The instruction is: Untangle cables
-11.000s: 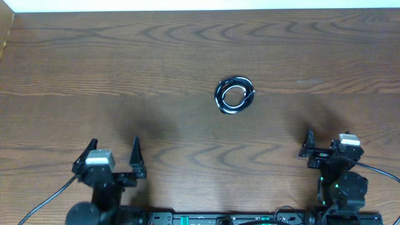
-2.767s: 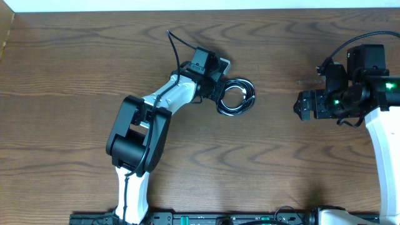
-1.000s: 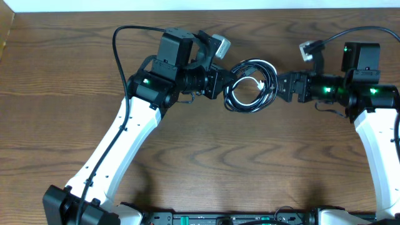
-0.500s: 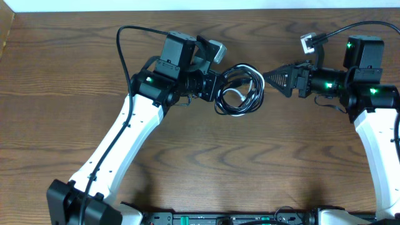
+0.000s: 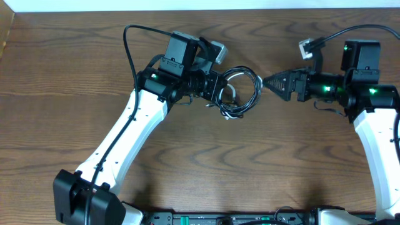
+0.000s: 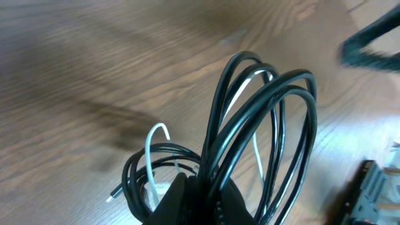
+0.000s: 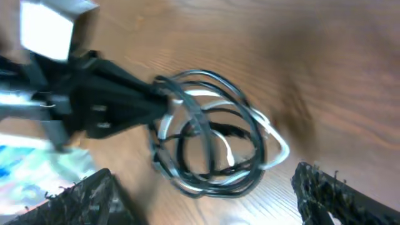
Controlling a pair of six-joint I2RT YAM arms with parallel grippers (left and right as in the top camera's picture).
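Cables [image 5: 232, 103] shifted left, loops pointing rightward

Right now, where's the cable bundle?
Overhead view: the cable bundle is mid-table, toward the far edge, pinched on its left side by the left hand. The open right hand has its tips just off the bundle's right side.

The overhead camera looked straight down on the whole table [image 5: 62, 75] from well above, while the left wrist camera sat close against the cables [image 5: 240, 92] and the right wrist camera faced them from the opposite side, slightly farther off.
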